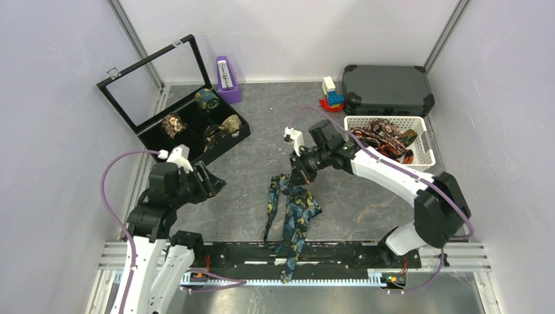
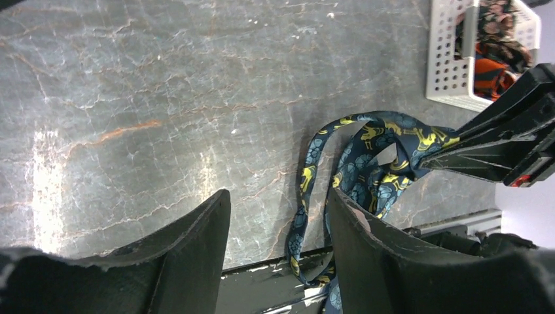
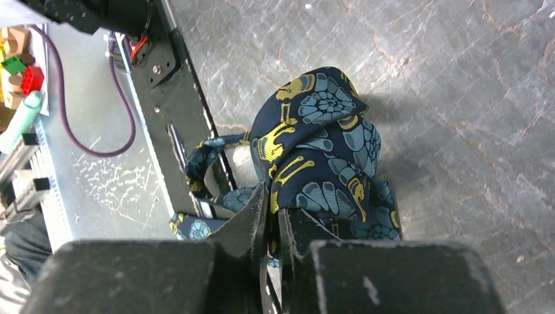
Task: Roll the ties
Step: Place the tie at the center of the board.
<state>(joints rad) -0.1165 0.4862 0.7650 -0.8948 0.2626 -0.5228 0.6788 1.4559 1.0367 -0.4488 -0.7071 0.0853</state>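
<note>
Looking down on a grey marbled worktop, two white and black robot arms reach in from the near edge. The right tool is clamped on a long dark navy fabric necktie with a blue and gold paisley pattern. It pinches a bunched fold of the cloth between fingers that almost meet. From that pinch the necktie trails across the middle of the worktop toward the near edge, in a thin strip and a wider folded part. It drapes over the black metal rail there.

The left tool stands to the left of the necktie, its fingers parted with nothing between them (the worktop, a strip of the necktie and the black rail show beyond the gap).

At the far left sits a black compartmented display box with a raised glass lid, holding four small rolled patterned ties. At the right, a white slotted plastic basket holds a loose tangle of red-orange and brown ties. Behind it lie a dark grey hard case and some coloured toy blocks.
</note>
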